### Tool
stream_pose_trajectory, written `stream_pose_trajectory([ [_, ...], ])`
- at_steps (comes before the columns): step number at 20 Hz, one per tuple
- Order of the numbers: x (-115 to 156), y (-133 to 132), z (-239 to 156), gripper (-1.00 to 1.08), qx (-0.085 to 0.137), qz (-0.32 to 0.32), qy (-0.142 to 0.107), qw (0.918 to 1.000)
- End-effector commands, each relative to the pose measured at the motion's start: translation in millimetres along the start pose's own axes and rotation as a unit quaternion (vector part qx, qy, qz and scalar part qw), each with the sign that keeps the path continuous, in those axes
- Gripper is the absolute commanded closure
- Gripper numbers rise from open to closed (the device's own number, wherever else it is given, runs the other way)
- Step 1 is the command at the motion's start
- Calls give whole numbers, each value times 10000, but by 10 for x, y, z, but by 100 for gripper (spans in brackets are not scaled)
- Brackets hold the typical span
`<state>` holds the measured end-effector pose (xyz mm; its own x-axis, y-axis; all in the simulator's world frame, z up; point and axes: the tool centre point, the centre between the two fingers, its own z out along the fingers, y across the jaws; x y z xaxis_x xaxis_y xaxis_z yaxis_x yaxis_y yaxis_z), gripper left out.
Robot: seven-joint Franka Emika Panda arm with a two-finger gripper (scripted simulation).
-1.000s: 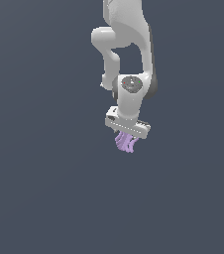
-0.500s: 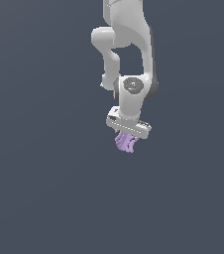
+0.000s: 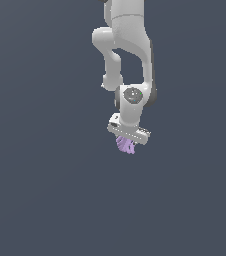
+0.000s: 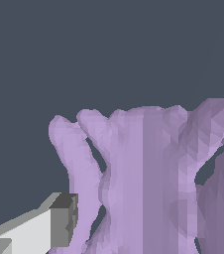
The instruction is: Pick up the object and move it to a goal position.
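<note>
You're seeing the gripper (image 3: 126,145) lowered over the purple object (image 3: 125,145), not yet closed on it, hanging just right of frame centre.

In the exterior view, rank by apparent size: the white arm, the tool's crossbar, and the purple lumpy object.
1. White arm, by far the largest.
2. Tool's crossbar, wider than the object.
3. Purple lumpy object, smallest; partly hidden under the tool, so its full size is unsure.

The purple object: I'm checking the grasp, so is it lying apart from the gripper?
No, the purple object sits directly under the white gripper, tucked against it.
</note>
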<state>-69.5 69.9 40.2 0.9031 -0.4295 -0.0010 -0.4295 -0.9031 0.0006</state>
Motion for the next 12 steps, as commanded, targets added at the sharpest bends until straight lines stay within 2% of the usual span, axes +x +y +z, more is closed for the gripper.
stream_pose_trajectory([
  [1,4,-4,69,-92,3,2,5,10000],
  [4,7,-6,93,-92,3,2,5,10000],
  [5,7,-6,93,108,3,2,5,10000],
  [12,7,-6,93,108,3,2,5,10000],
])
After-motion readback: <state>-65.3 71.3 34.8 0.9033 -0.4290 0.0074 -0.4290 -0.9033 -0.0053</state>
